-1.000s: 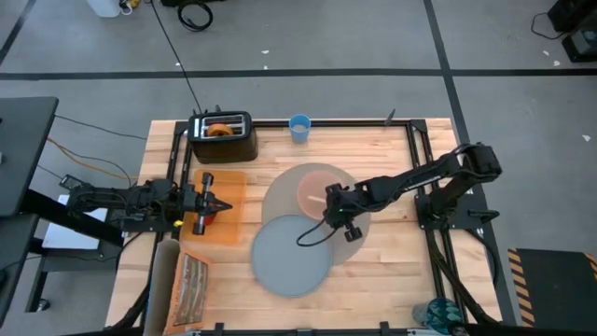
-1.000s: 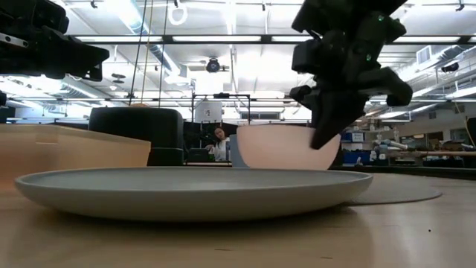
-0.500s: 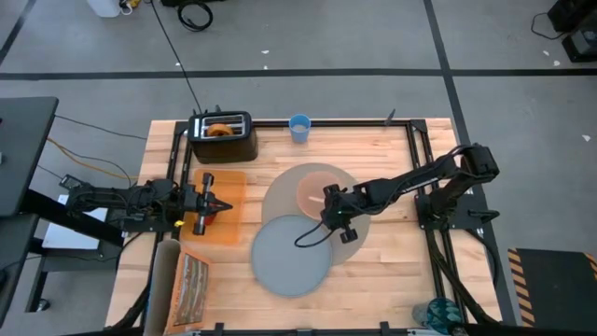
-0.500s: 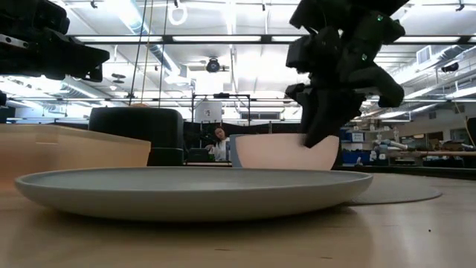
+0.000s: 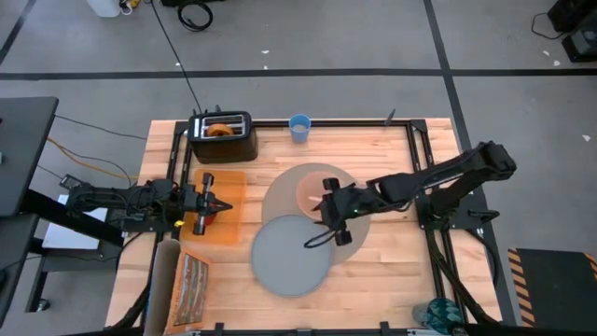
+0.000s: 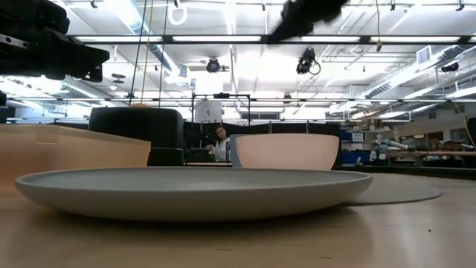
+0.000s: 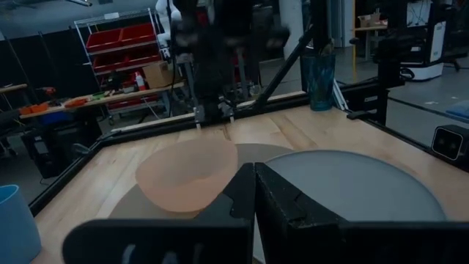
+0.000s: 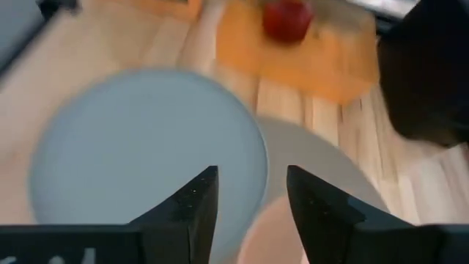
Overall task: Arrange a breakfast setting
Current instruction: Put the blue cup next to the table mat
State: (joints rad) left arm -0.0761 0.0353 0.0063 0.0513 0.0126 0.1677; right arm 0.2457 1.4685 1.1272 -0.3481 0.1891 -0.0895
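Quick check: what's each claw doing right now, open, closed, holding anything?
Left claw: closed, holding nothing, over the orange board.
Right claw: open, empty, above the pink bowl.

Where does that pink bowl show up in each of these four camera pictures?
High view: pink bowl mid-table, on the round mat.
Low view: bowl centre, behind the grey plate.
Left wrist view: left of centre.
Right wrist view: only its rim at the bottom edge.
Shared landmark: the grey plate.

Mat: grey-tan. Plate: plain grey. Bowl: translucent pink. Cup: blue. Apple: red. Board: translucent orange. Toaster: black. Table: pale wood, striped planks.
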